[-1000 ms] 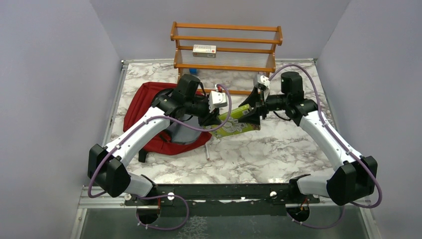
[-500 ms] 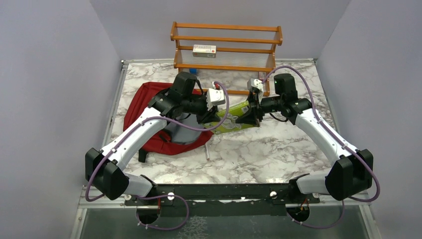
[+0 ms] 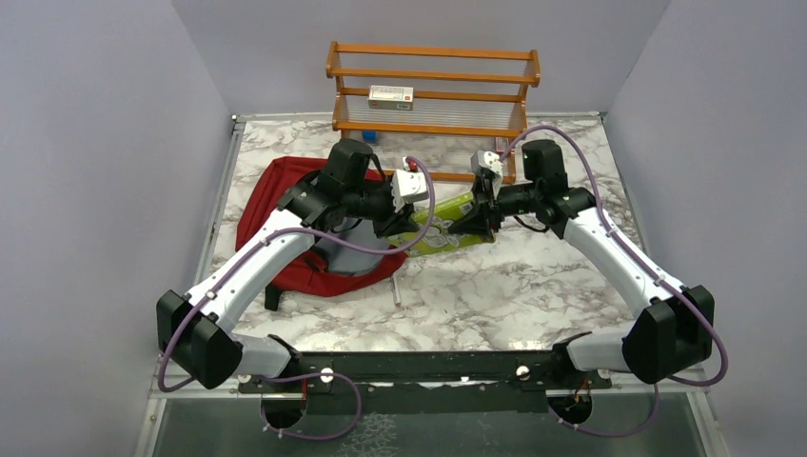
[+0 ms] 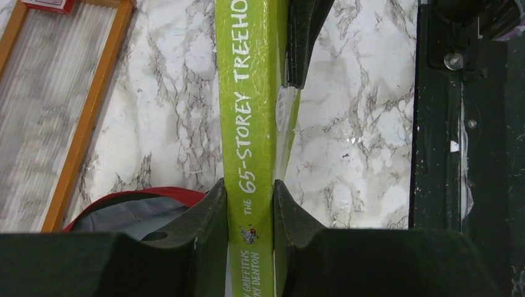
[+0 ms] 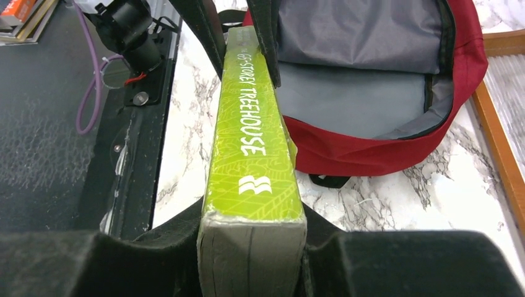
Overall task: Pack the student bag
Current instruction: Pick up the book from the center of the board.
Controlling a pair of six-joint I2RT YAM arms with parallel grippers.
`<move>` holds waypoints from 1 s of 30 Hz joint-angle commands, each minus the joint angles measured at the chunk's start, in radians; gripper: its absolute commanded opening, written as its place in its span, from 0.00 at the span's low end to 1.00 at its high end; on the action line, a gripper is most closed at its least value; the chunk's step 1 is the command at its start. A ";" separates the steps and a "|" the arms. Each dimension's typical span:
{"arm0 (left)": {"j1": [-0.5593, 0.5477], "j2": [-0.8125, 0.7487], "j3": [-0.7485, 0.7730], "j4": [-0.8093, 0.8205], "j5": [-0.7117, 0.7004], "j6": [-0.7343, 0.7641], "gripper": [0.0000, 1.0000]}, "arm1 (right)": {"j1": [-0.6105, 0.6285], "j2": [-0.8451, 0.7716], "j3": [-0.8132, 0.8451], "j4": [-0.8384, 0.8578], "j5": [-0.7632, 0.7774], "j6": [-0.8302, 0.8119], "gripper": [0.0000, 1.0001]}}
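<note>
The bag (image 3: 271,205) lies on the left half of the table (image 3: 514,286), its mouth wide open and the grey lining showing; in the right wrist view the opening (image 5: 371,93) faces up. It lies partly under the left arm, and neither gripper touches it.

Just right of the bag's mouth a green book (image 3: 447,228) is held between the two arms, off the table. Its spine is up, with one end toward the bag. The left gripper (image 3: 409,231) is clamped on the end nearer the bag; its wrist view shows both fingers (image 4: 210,216) pressed flat against the covers, with the bag's red rim (image 4: 136,195) just beside and below. The right gripper (image 3: 473,221) has the far end; its fingers (image 5: 179,229) sit tight against both covers there, closed on the book (image 5: 254,154).

The left gripper's own fingers stand between the book and the bag's mouth.

Behind them, at the table's far edge, stands a wooden rack (image 3: 433,90) with a small box (image 3: 391,95) on its shelf. A thin grey stick (image 3: 396,290) lies on the table near the bag's front corner.
</note>
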 commanded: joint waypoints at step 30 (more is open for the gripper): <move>0.054 0.169 -0.172 0.258 -1.204 -0.322 0.77 | 0.005 -0.182 -0.102 0.345 0.738 0.817 0.01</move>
